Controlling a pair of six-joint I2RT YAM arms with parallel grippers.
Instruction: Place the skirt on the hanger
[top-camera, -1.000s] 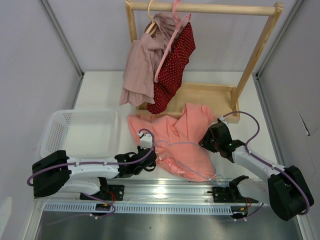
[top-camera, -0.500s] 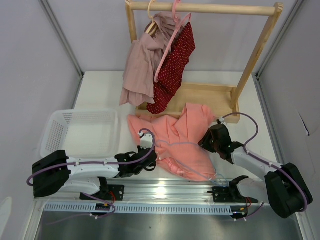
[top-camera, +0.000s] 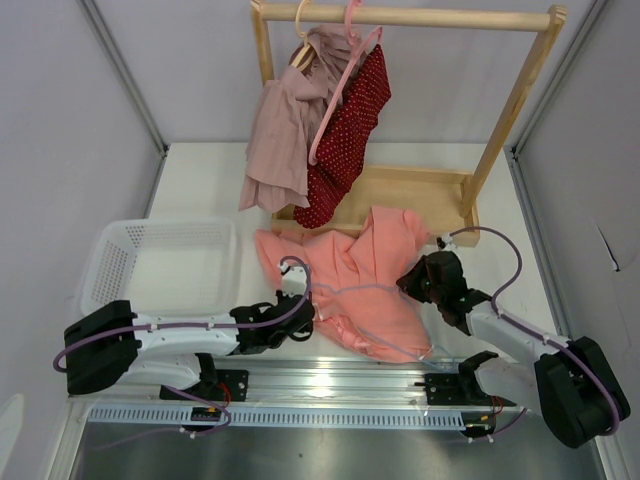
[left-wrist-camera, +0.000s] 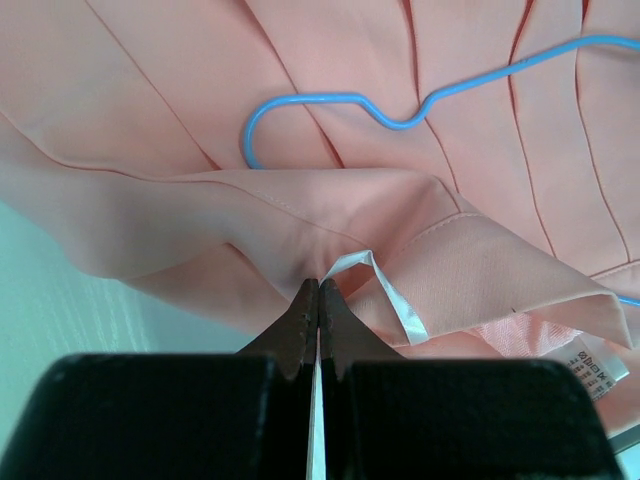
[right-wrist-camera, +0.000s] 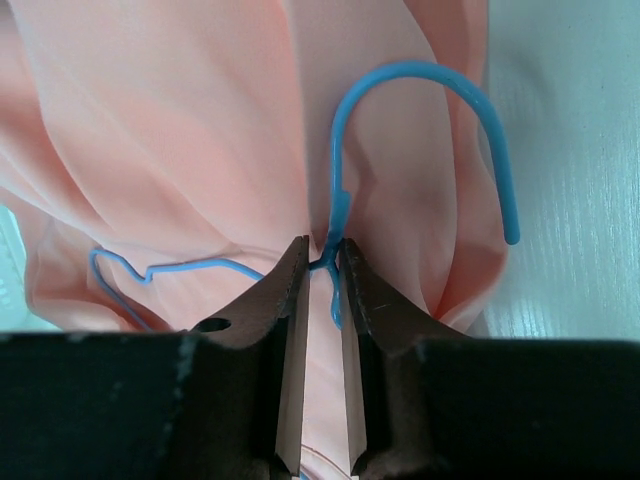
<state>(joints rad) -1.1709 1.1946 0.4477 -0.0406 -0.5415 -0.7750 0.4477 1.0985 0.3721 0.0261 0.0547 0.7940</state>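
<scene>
The salmon-pink pleated skirt (top-camera: 365, 280) lies spread on the white table between both arms. The thin light-blue hanger (top-camera: 350, 287) lies across it; its hook shows in the right wrist view (right-wrist-camera: 425, 90) and an arm bend in the left wrist view (left-wrist-camera: 330, 105). My left gripper (top-camera: 300, 315) is shut on the skirt's waist edge (left-wrist-camera: 320, 235), next to a white ribbon loop (left-wrist-camera: 395, 300). My right gripper (top-camera: 418, 280) is shut on the hanger's neck (right-wrist-camera: 332, 245), below the hook, at the skirt's right side.
A white plastic basket (top-camera: 160, 265) stands at the left. A wooden rack (top-camera: 400, 18) at the back holds a mauve-pink garment (top-camera: 285, 130) and a dark red dotted garment (top-camera: 345, 140) on a pink hanger. Its wooden base (top-camera: 400, 195) lies just behind the skirt.
My right gripper has just closed on the hanger neck. The skirt has not moved. The left arm has not moved.
</scene>
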